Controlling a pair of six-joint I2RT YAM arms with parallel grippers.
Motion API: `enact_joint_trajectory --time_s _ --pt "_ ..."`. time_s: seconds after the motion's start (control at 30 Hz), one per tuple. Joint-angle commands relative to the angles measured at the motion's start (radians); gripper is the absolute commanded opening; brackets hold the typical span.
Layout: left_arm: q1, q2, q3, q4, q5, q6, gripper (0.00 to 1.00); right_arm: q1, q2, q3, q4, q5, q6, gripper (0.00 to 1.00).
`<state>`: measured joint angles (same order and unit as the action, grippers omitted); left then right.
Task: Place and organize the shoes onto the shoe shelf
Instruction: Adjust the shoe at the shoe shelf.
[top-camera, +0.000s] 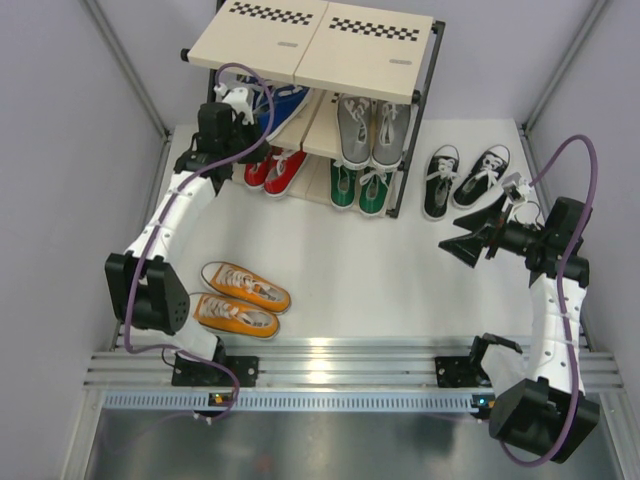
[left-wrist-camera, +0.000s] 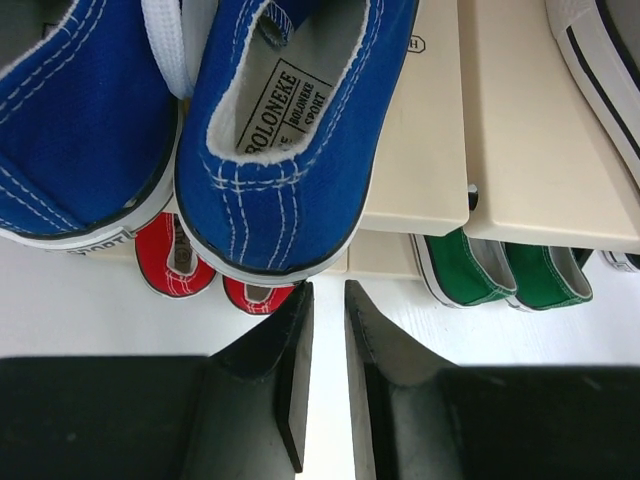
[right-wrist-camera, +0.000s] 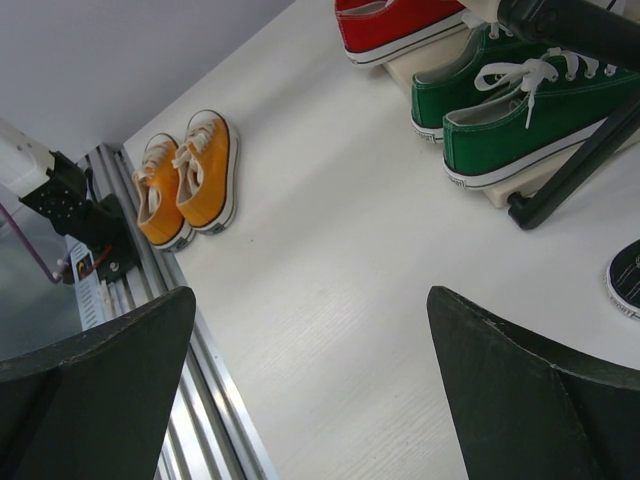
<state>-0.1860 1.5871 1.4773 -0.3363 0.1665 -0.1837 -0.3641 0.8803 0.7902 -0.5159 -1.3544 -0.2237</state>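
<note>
The shoe shelf (top-camera: 320, 35) stands at the back. Blue shoes (top-camera: 285, 100) and grey shoes (top-camera: 370, 130) sit on its middle tier. Red shoes (top-camera: 275, 170) and green shoes (top-camera: 360, 185) sit on the bottom tier. My left gripper (top-camera: 250, 128) is at the heels of the blue shoes (left-wrist-camera: 290, 200). Its jaws are nearly together with a narrow gap and hold nothing (left-wrist-camera: 328, 290). Black shoes (top-camera: 460, 180) lie on the table right of the shelf. Orange shoes (top-camera: 240, 298) lie at the front left. My right gripper (top-camera: 472, 232) is wide open and empty (right-wrist-camera: 310, 300), just in front of the black shoes.
A metal rail (top-camera: 330, 360) runs along the table's near edge, with both arm bases on it. Grey walls with frame posts close in the left and right sides. The shelf's black leg (right-wrist-camera: 570, 170) stands right of the green shoes (right-wrist-camera: 510, 100).
</note>
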Motion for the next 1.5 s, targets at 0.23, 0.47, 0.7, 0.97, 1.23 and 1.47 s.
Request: enact_joint_trajectory --time_s 0.23,0.47,0.7,0.97,1.23,1.47 --pt "0.002 -0.015 0.04 0.094 -0.009 0.007 0.37 -0.022 0.002 0.004 0.027 -0.022 -0.023 0.99" --pt "0.002 -0.208 -0.043 0.094 0.002 -0.017 0.64 -0.027 0.003 0.033 -0.064 -0.022 -0.12 0.99" --pt "0.002 -0.493 -0.259 0.086 0.027 -0.016 0.87 -0.042 -0.01 0.06 -0.145 0.063 -0.246 0.99" --pt "0.002 -0.935 -0.711 0.088 0.056 0.018 0.94 -0.05 -0.004 0.023 -0.038 0.286 -0.206 0.99" --pt "0.002 -1.13 -0.914 0.079 0.085 -0.003 0.95 0.02 0.089 0.087 0.034 0.705 -0.171 0.99" --pt "0.0 -1.116 -0.919 0.072 0.094 -0.017 0.96 0.166 0.337 0.22 0.213 1.055 0.043 0.98"
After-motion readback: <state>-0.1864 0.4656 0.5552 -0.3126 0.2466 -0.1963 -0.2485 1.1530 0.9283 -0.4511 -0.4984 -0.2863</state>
